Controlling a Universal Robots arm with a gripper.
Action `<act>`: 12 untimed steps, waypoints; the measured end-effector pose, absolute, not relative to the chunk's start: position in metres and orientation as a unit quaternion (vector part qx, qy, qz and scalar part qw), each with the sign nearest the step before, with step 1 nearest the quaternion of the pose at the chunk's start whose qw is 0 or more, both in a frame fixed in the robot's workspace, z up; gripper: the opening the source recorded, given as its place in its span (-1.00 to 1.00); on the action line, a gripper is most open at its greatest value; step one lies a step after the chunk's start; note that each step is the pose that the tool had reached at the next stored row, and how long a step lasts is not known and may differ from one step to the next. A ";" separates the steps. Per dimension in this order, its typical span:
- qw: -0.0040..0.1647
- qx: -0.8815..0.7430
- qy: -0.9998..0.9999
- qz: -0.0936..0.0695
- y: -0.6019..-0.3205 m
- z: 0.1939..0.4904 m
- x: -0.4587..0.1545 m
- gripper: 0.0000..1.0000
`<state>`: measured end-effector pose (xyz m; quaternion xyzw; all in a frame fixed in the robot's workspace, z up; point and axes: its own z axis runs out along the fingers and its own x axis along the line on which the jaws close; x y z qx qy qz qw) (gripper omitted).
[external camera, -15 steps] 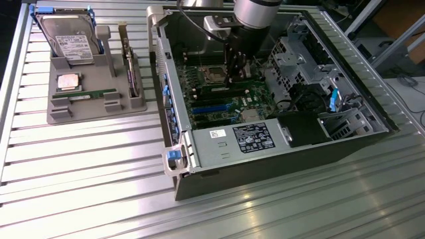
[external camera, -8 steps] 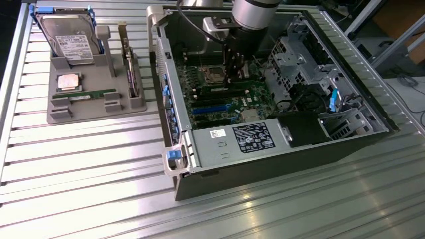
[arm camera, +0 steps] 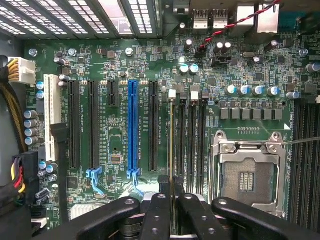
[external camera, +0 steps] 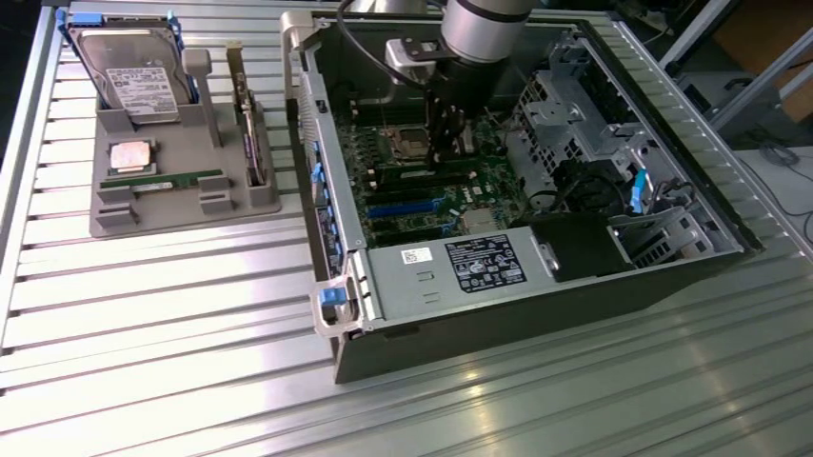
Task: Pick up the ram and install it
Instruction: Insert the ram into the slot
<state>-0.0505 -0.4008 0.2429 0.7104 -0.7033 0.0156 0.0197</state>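
- While pinching the ram [arm camera: 172,135] edge-on, the gripper [arm camera: 172,194] hangs just beside the CPU socket [arm camera: 247,177].
- Ram runs along the memory slots [arm camera: 192,135] next to that socket.

We see a ribbed silver metal surface [external camera: 190,314] with a soft brushed sheen. On it, the grey moulded holder tray [external camera: 152,221] looks like matt plastic. The open computer case [external camera: 381,357] is dark painted sheet metal outside and dull bare steel inside. The dark green motherboard [arm camera: 100,55] has a smooth, slightly glossy lacquer. Its long blue slot [arm camera: 132,130] is shiny plastic, and the processor socket frame [arm camera: 248,147] is bright bare metal. The black jaws look matt and smooth. The long narrow green ram stick [arm camera: 171,145] shows a thin, pale, glinting edge.
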 end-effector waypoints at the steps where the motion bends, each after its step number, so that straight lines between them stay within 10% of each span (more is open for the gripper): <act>1: 0.020 0.710 -0.703 0.016 -0.401 0.243 -0.050 -0.75; 12: 0.020 0.710 -0.703 0.016 -0.400 0.238 -0.052 -0.75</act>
